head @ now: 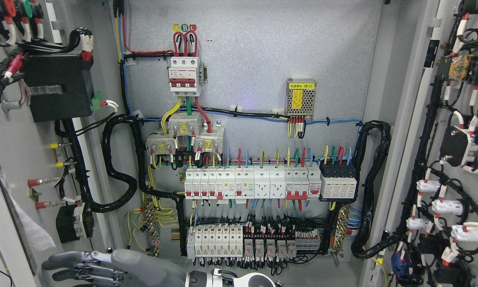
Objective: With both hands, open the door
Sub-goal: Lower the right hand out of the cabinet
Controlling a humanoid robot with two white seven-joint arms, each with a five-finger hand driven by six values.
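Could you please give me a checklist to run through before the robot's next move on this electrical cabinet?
1. Left grey metal cabinet door swung open: ok.
2. Right grey metal cabinet door swung open: ok.
3. Grey robot hand clear of the white breaker rows: ok.
4. Hand touching the left door: cannot tell.
5. Which arm the hand belongs to: right.
6. Second hand in view: not ok.

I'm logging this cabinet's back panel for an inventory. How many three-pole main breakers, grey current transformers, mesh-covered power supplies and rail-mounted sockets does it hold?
Main breaker: 1
Current transformers: 3
Power supply: 1
Sockets: 2
Total: 7
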